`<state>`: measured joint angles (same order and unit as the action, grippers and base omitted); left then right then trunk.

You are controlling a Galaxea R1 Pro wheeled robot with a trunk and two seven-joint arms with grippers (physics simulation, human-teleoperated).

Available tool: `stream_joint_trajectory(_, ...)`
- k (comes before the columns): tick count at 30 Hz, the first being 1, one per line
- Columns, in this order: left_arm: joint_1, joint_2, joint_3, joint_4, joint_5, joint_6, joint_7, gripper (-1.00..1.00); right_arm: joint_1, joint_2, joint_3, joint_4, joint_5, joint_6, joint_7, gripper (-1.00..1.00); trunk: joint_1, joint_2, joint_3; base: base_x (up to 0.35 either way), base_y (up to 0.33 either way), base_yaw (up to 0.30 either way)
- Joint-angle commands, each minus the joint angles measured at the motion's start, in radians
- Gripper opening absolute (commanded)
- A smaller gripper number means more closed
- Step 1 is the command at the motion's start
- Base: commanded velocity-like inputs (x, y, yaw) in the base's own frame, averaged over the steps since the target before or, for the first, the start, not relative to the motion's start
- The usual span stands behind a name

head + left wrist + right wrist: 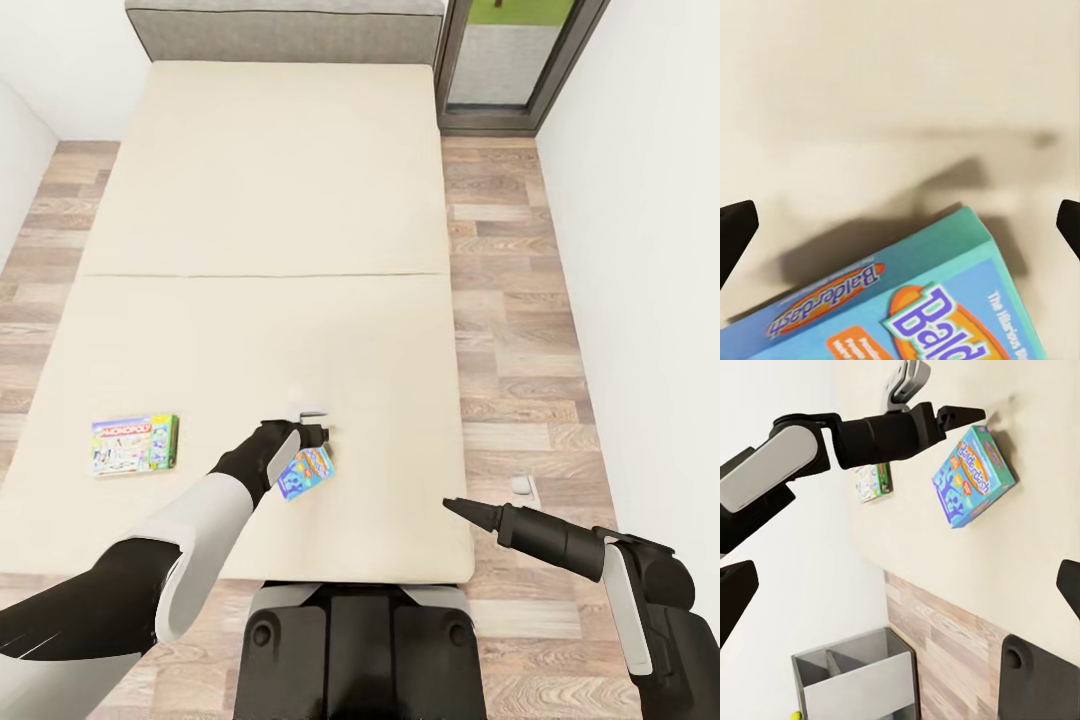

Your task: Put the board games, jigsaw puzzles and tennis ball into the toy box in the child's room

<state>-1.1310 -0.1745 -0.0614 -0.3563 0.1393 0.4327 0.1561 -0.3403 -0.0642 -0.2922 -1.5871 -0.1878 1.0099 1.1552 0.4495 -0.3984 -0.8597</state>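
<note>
The robot faced a bed [265, 230] with a bare cream mattress, set on a wood-plank floor [510, 330] between white walls, with a grey headboard [285, 30] at the far end and a dark-framed glass door [510, 60] beyond its right corner.

The left hand [318, 432] reached out over the near half of the mattress, its white-and-black forearm angled in from the lower left. Just beside and below it sat the blue board game [306, 472], a small box printed "Balderdash", lying flat on the mattress at an angle and casting a shadow beside it. In the left wrist view the box [922, 307] filled the lower part of the picture with only the two dark fingertips [735, 232] at the edges, spread wide and clear of it. In the right wrist view the fingers looked to point past the box's upper corner, though whether they touched it was hard to make out.

The green-and-white Monopoly board game [135, 444] lay flat well to the left, near the mattress edge.

The right hand [462, 509] hovered beside the bed's near right corner, over the mattress edge; its wrist view showed its fingertips [736, 589] spread far apart with nothing between them, and a grey divided bin [855, 679] on the floor.
</note>
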Motion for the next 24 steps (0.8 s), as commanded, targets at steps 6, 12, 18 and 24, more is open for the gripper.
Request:
stream_joint_trajectory(6,0.000,0.000,-0.006,-0.005,0.011,0.004,0.008,1.00,0.000,-0.001,-0.004,0.000,0.000,0.004,0.004,1.00,0.001,-0.002,-0.009,0.000,0.000,0.000)
stream_joint_trajectory(12,0.000,0.000,-0.006,-0.006,0.011,0.004,0.008,1.00,0.000,-0.001,-0.005,0.000,0.001,0.004,0.004,1.00,0.001,-0.002,-0.017,0.000,0.000,0.000)
stream_joint_trajectory(18,0.000,0.000,-0.006,-0.006,0.011,0.003,0.008,1.00,0.000,0.000,-0.005,0.000,0.001,0.004,0.003,1.00,0.001,-0.002,-0.025,0.000,0.000,0.000)
stream_joint_trajectory(24,0.000,0.000,-0.006,-0.006,0.011,0.004,0.008,1.00,0.000,-0.001,-0.004,0.001,0.001,0.004,0.003,1.00,0.001,-0.002,-0.032,0.000,0.000,0.000)
